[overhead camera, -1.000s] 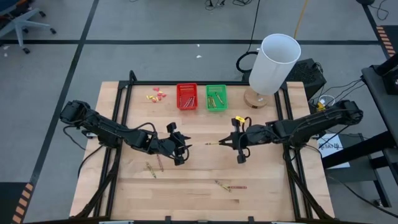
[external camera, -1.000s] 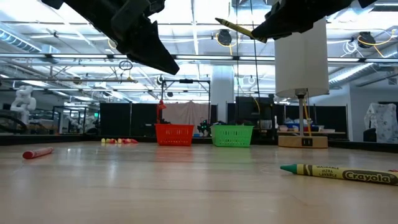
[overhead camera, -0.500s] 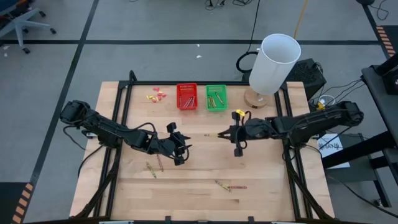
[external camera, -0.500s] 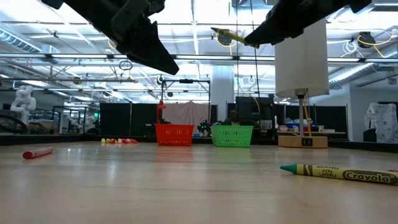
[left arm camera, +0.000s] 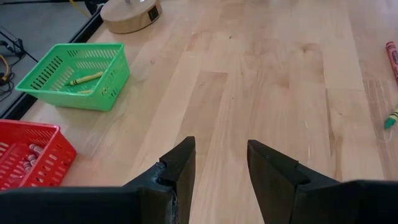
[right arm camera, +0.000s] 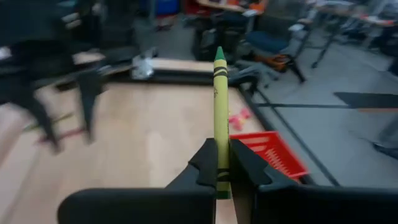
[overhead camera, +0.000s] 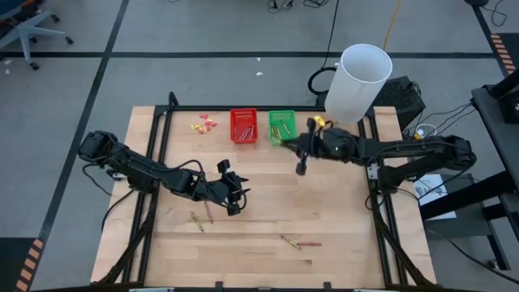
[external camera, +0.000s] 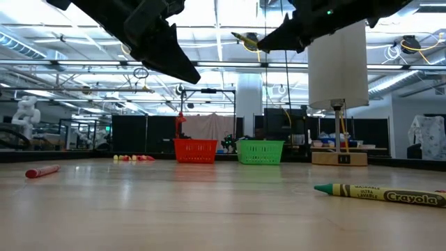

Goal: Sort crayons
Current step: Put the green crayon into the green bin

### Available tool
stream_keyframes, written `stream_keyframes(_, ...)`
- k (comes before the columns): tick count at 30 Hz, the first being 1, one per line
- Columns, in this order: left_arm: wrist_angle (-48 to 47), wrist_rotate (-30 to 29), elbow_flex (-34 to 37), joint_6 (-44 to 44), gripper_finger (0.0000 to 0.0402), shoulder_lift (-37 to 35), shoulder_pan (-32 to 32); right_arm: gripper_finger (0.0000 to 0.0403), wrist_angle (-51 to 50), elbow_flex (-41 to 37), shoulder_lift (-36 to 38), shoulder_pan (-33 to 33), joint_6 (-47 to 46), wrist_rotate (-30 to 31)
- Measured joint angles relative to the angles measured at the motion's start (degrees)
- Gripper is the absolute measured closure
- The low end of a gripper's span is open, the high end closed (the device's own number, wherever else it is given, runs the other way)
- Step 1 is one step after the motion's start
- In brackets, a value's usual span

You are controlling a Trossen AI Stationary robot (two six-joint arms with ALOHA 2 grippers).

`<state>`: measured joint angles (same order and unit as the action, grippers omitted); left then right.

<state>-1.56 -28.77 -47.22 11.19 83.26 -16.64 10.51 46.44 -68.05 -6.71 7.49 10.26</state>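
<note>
Left gripper idle over the table, right gripper carrying a yellow-green crayon by the green basket.

The left gripper (overhead camera: pixel 235 197) hangs above the table (overhead camera: pixel 349 235) left of centre, fingers parted around nothing; two loose crayons (overhead camera: pixel 201 217) lie just in front of it – another pair (overhead camera: pixel 300 242) sits nearer the front edge, toward the right. Along the far edge stand the red basket (overhead camera: pixel 244 126) and the green basket (overhead camera: pixel 281 128), each with crayons inside. The right gripper (overhead camera: pixel 285 140) hovers at the green basket's near right corner, clamped tight on a yellow-green crayon (right arm camera: pixel 219 106) – tip pointing out past its fingers.
</note>
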Motion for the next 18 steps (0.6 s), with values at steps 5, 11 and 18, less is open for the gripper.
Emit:
stream_keyframes(5, -0.26, 0.0, 0.0, -0.01, 0.0258, 0.0, 0.0, 0.0399, 1.72, 0.0, 0.0, -6.1, -3.26, -0.02)
stream_keyframes(11, -0.28, 0.0, 0.0, -0.06, 0.0258, 0.0, 0.0, 0.0399, 2.34, 0.0, -2.75, -11.99, -6.96, -0.02)
stream_keyframes(18, -0.48, 0.0, 0.0, -0.08, 0.0258, 0.0, 0.0, 0.0399, 2.58, 0.0, -9.07, -15.57, -10.81, 0.17)
